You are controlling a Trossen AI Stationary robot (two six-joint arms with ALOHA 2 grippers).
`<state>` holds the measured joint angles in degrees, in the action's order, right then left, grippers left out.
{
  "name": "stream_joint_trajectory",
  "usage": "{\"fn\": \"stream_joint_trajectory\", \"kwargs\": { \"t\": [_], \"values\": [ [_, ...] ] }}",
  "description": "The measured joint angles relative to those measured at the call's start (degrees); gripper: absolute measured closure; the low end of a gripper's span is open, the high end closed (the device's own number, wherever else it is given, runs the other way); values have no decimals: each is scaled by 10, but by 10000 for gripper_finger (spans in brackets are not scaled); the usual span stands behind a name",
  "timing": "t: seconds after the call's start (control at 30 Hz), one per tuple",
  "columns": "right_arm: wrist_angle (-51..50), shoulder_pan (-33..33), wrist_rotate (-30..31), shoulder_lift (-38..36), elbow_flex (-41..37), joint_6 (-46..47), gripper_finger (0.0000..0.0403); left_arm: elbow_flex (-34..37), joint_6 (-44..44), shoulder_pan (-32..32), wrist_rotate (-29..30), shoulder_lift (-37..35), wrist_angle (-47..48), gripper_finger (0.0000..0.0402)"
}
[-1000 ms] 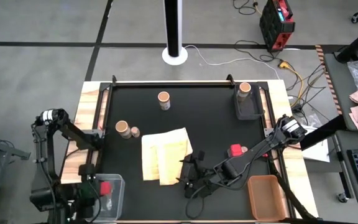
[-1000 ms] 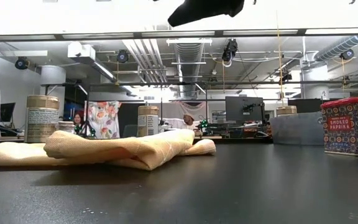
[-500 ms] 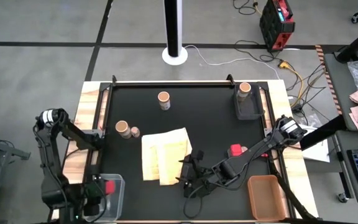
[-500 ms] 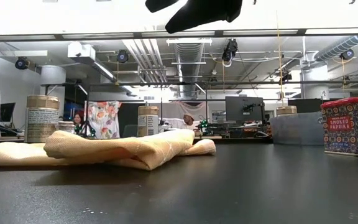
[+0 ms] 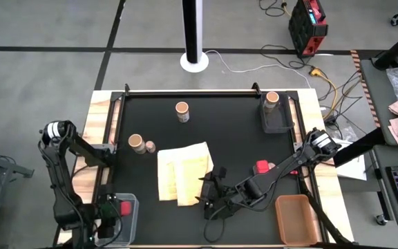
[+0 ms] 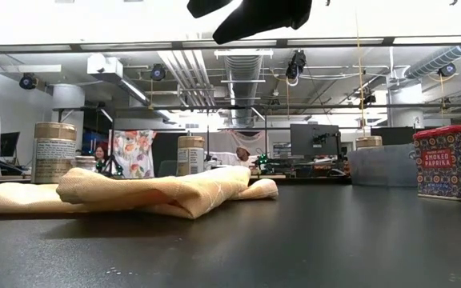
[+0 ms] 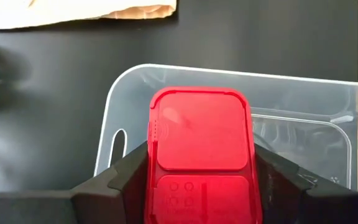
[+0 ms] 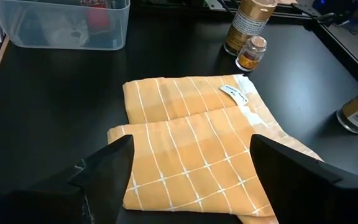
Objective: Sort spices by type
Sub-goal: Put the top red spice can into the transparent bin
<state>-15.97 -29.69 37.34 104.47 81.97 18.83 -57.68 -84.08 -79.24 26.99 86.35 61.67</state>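
Black tabletop (image 5: 233,131): my left gripper (image 7: 201,186) clamps a rigid, slick red tin (image 7: 201,140) by its flat sides over the clear bin (image 7: 303,118), right gripper (image 8: 191,165) open above the yellow cloth (image 8: 191,149).

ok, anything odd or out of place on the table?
Only the folded yellow cloth lying mid-table among the spices; one corner is rumpled and it isn't a spice. The jars stand upright, nothing looks spilled. Left gripper holds a red tin over the clear bin.
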Motion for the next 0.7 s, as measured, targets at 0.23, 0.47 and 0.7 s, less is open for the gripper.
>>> {"fn": "stream_joint_trajectory", "kwargs": {
  "t": [0.23, 0.47, 0.7],
  "values": [
    [0, 0, 2, 0, 0, 0, 87, 13, 12, 0, -1, 0, -19, 204],
    [2, 0, 2, 0, 0, 0, 76, 13, 12, 0, -1, 0, -19, 162],
    [4, 0, 2, 0, 0, 0, 85, 13, 15, 0, -5, 0, -16, 154]
  ]
}}
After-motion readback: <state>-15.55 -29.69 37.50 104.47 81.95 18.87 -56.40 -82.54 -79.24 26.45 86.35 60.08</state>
